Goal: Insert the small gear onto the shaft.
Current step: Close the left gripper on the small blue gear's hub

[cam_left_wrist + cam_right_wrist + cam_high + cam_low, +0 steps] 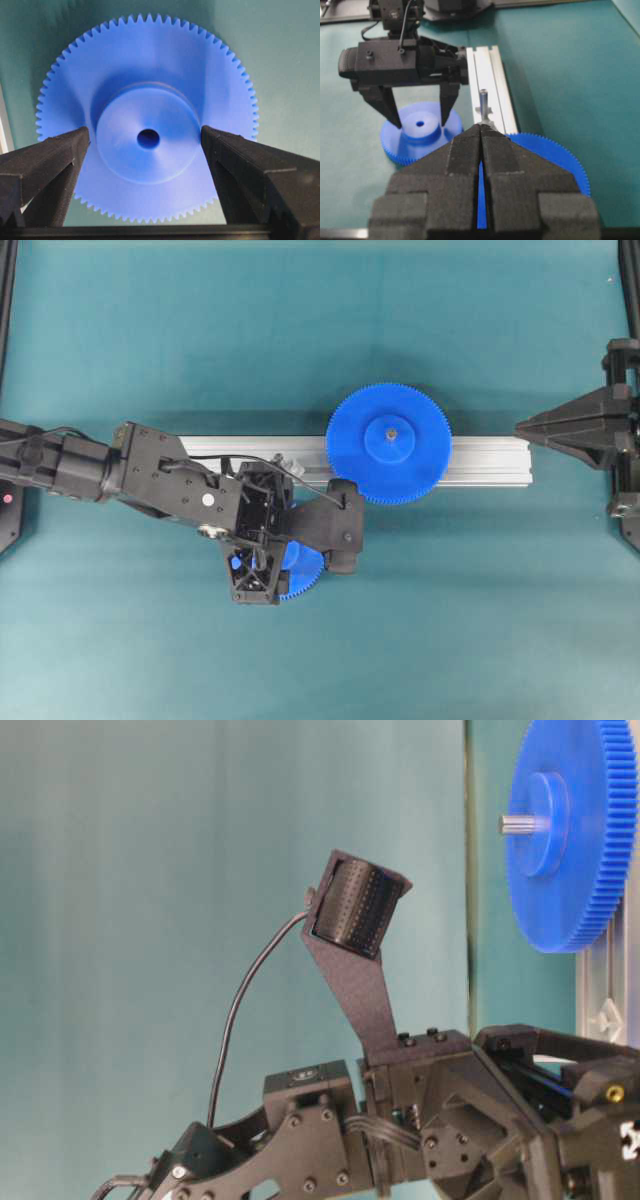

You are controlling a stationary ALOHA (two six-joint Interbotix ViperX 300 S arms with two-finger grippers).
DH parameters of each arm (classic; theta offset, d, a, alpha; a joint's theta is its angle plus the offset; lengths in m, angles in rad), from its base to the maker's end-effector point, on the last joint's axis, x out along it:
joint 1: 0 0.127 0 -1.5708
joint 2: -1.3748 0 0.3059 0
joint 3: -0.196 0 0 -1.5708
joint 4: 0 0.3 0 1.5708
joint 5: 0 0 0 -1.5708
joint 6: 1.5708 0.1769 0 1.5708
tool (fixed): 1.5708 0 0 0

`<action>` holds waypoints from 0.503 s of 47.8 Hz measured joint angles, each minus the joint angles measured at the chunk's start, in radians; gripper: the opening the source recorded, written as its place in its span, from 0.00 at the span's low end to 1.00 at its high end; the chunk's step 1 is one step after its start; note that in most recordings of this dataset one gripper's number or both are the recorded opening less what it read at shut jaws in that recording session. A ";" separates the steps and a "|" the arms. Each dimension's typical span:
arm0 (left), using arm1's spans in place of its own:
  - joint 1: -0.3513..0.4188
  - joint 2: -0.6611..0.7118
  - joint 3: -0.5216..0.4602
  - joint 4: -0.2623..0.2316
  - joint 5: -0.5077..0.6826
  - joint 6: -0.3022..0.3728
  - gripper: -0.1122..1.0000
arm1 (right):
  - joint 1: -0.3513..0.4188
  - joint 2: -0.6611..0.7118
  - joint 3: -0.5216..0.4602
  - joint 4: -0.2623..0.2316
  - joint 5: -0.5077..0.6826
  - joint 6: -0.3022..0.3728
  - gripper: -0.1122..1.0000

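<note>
Left tool (145,150): spread wide, nothing gripped.
Gear (147,125): lain flat directly beneath, hub straddled by fingers.
Right tool (481,145): closed, empty.

My work surface: teal mat (150,340), smooth, evenly lit from above, soft shadows. Teal backdrop (120,920) behind. Black frame edges (8,300) at my sides.

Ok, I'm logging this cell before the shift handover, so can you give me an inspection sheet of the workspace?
Surface: teal mat, flat.
Job's things: small blue toothed plastic gear lying flat; thin silver pin shaft upright on the rail.
Clutter: wider blue gear on grooved aluminium rail.
Grippers: left tool open, straddling the small gear's hub; right tool shut, empty.
Cables: black cable on the left arm.
Surroundings: teal backdrop, black frame edges at the sides.
</note>
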 measured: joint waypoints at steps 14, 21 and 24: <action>0.000 0.012 -0.002 0.000 -0.003 0.000 0.94 | 0.000 0.000 0.000 0.000 0.000 0.000 0.13; 0.000 0.018 -0.002 0.000 -0.005 0.000 0.94 | 0.000 0.000 0.000 0.000 0.002 0.000 0.13; 0.000 0.018 -0.002 0.002 -0.011 -0.005 0.94 | 0.000 0.000 -0.002 0.000 0.002 0.000 0.13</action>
